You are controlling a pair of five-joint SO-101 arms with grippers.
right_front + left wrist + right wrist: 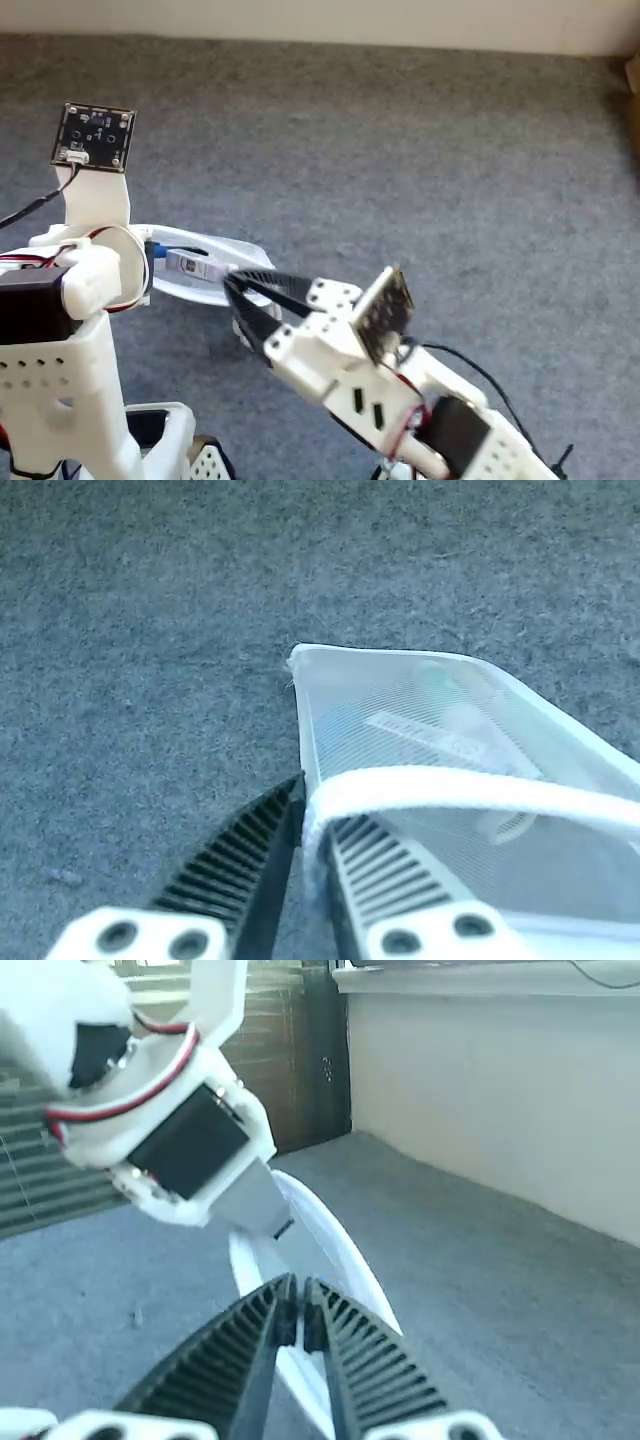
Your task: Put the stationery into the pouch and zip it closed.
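Holding stationery (440,742) inside, mesh pouch (470,788), left claw (308,805) clamped on its rim, right claw (297,1295) closed (on what, unclear).

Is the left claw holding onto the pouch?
Yes, the left claw is shut on the white rim of the pouch.

Grey, carpet-like surface (420,160) stretching across the whole table, a pale wall (330,20) running along its far edge, a dark brown wooden panel (305,1060) in the corner, horizontal slats (40,1200) beside it.
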